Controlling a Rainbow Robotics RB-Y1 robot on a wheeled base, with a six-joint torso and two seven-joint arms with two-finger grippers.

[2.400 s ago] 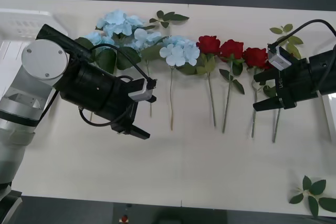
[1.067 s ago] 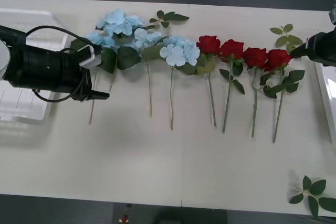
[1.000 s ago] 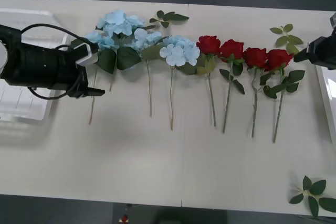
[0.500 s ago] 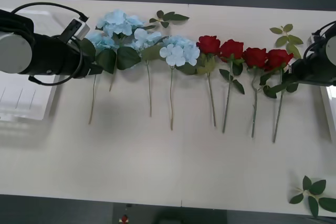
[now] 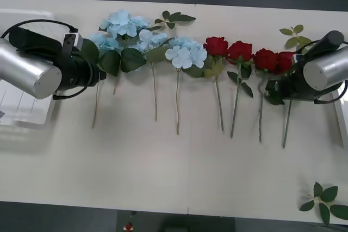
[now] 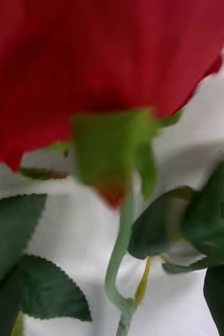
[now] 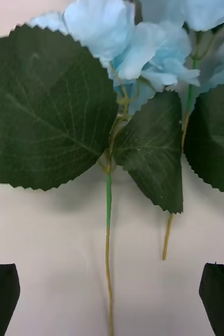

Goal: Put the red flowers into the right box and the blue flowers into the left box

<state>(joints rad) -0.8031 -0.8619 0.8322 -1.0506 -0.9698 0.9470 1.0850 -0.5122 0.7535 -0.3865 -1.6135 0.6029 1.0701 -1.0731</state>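
The left tool [image 7: 112,294] is spread wide, its black fingertips [image 7: 1,291] either side of one thin green stem with nothing pinched yet. It sits near the worktop's [image 5: 163,177] left edge, right at the end of the row of pale-blue fabric hydrangea clusters, the blue flowers [image 5: 122,31]. The right tool [image 5: 280,85] is tucked in at the outermost of the deep-red artificial roses, the red flowers [image 5: 242,52], near the right edge; it's wide open, not gripping yet, and its wrist camera is basically nose-to-bloom [image 6: 106,68].

If I were driving the left one, I'd close on the bare stem below the big serrated leaves [image 7: 49,105], not on them, and keep the neighbouring stem out of the bite.

Every flower lies flat with its long axis running front to back: heads toward the far edge, stems pointing at the near edge. The white latticed plastic basket, the left box [image 5: 22,107], is at the left edge under that arm. The white rim of the right box [image 5: 340,115] peeks in at the right edge.
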